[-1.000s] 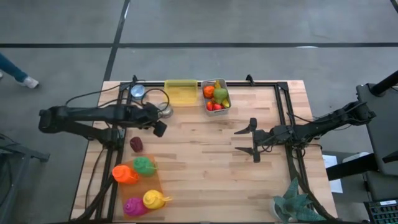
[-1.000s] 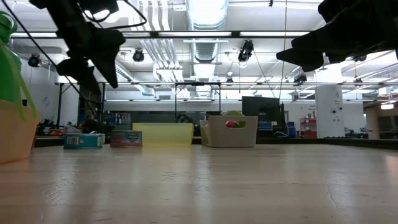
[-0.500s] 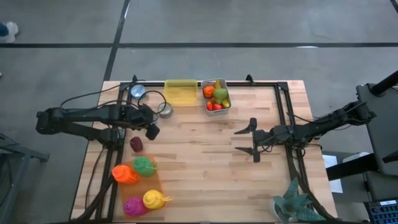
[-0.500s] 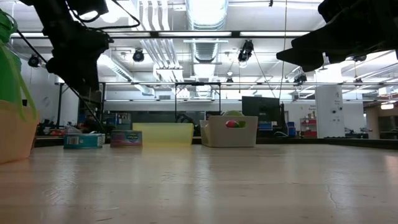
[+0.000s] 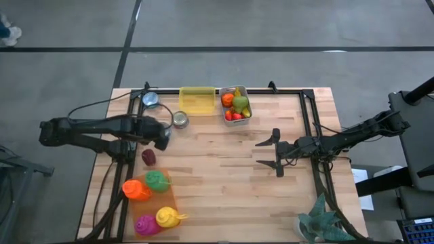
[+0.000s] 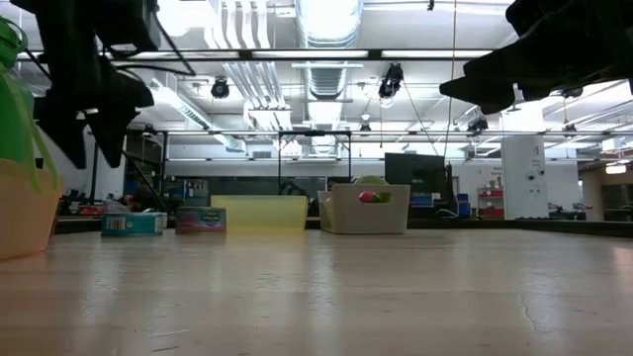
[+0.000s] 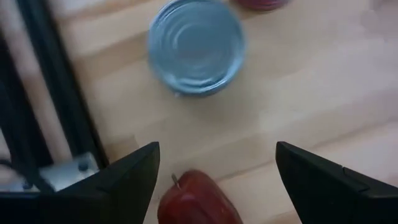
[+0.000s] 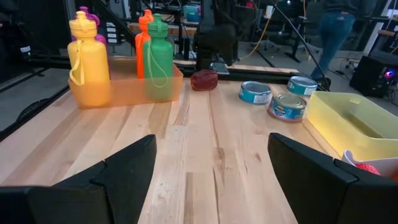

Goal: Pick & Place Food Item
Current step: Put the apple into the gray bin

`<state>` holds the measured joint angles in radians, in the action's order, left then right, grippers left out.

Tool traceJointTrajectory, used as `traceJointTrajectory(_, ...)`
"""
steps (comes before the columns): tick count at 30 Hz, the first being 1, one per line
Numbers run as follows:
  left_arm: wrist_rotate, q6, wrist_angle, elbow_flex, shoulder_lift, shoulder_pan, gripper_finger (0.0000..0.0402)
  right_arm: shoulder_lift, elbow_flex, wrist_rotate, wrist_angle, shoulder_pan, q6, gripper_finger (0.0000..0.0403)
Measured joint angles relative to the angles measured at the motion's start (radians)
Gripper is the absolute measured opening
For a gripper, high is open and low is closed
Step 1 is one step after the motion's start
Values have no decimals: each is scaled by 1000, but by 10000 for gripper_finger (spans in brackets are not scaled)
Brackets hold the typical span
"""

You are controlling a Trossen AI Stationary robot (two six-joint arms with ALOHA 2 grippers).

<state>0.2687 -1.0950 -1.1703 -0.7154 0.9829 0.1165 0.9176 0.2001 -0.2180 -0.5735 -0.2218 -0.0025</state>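
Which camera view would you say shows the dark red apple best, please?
The right wrist view: the dark red apple sits whole and unobstructed beside the orange tray. The high view shows it small; the left wrist view cuts it off; the low view misses it.

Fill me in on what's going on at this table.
The left gripper, jaws open and empty, hangs over the table's left side, just above a dark red apple that lies on the wooden tabletop. Three round tins sit nearby, next to an empty yellow plastic bin and a grey bin of mixed fruit. Nothing is held yet. The right gripper waits on the right side, jaws open. Four coloured bottles stand in an orange tray at the near left.
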Motion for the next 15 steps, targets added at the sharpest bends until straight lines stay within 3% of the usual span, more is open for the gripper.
traceJointTrajectory(6,-44,-132,-40,5,5,-4,324,0,0,0,0,0,0,306)
traceJointTrajectory(15,-187,-129,-38,8,74,-12,324,0,0,0,0,0,0,306)
